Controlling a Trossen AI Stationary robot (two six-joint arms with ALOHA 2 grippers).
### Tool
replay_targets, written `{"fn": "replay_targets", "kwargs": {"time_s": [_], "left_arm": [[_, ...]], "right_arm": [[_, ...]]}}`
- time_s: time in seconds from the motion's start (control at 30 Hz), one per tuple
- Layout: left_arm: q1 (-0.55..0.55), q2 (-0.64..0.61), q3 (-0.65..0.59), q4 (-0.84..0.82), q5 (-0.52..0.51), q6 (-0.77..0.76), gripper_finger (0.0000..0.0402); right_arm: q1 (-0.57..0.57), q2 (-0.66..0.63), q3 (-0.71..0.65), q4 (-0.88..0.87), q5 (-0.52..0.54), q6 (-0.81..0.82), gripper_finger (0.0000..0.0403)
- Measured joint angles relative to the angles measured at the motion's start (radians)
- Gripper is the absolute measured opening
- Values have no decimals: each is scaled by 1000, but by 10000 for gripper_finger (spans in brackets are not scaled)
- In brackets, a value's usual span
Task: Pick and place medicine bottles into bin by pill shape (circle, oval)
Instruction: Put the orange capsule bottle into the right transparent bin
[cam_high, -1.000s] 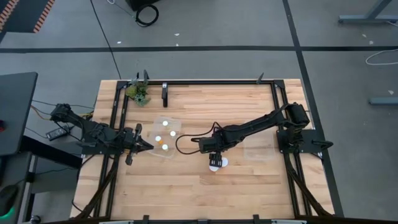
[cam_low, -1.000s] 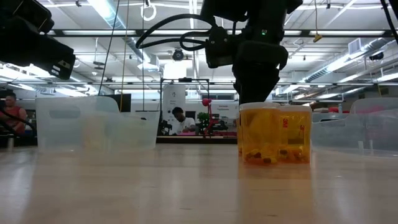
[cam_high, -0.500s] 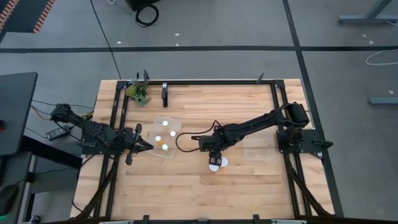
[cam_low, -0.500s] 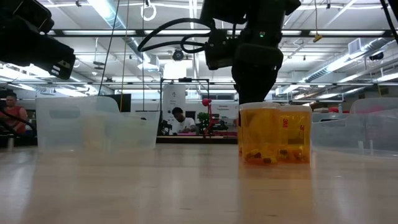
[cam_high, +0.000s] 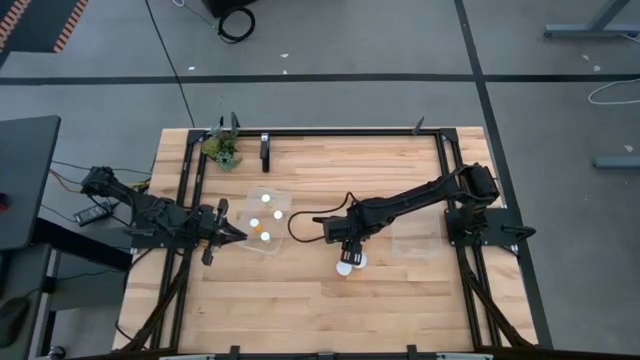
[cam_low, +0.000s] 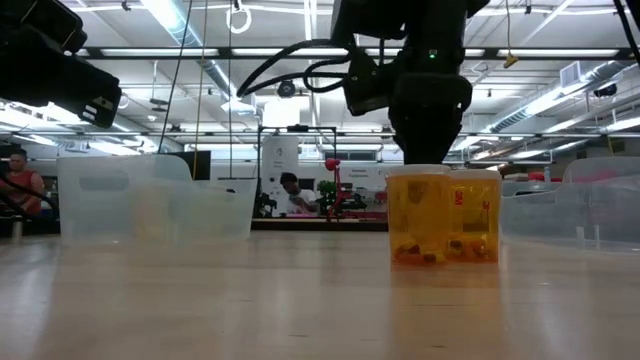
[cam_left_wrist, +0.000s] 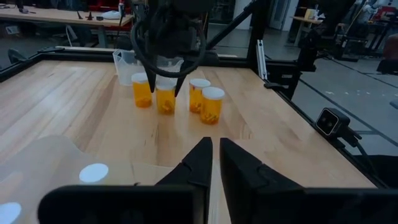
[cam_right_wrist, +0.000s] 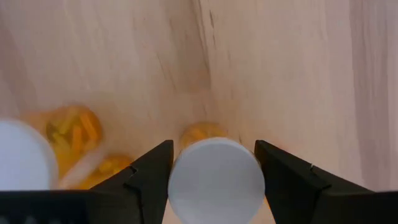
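Several orange pill bottles with white caps stand upright in a cluster on the wooden table, near its middle (cam_high: 351, 263) (cam_left_wrist: 200, 94). My right gripper (cam_high: 346, 240) hangs over the cluster, pointing down at a cap. Its two fingers (cam_right_wrist: 149, 177) stand on either side of one bottle's white cap (cam_right_wrist: 215, 180), which fills the gap between them. Two of the bottles show side by side in the low view (cam_low: 443, 215), under the gripper (cam_low: 428, 150). My left gripper (cam_high: 235, 236) (cam_left_wrist: 216, 149) is shut and empty at the left bin's left edge. My right gripper stands with its fingers on either side of the bottle's white cap (cam_right_wrist: 215, 180), coming from above and pointing down. I cannot tell whether the fingers touch the cap. The bottle stands upright on the table.
A clear bin (cam_high: 288, 205) left of centre holds a few white-capped bottles. A second clear bin (cam_high: 418, 240) lies toward the right arm's base. A green plant clump (cam_high: 222, 148) sits at the far left corner. Black frame rails run along the table's edges.
My right gripper has gone a little toward the table's right edge above the bottle cluster. The left arm has kept still.
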Motion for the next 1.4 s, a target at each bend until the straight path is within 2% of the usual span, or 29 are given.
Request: {"fn": "replay_targets", "kwargs": {"time_s": [0.47, 0.67, 1.2, 1.4], "left_arm": [[0, 0, 1, -1, 0, 0, 28], [0, 0, 1, -1, 0, 0, 34], [0, 0, 1, 0, 0, 0, 31], [0, 0, 1, -1, 0, 0, 40]], "right_arm": [[0, -146, 0, -110, -11, 89, 226], [0, -205, 0, -150, -3, 101, 226], [1, -240, 1, -280, -2, 97, 226], [1, -268, -6, -312, 36, 102, 226]]}}
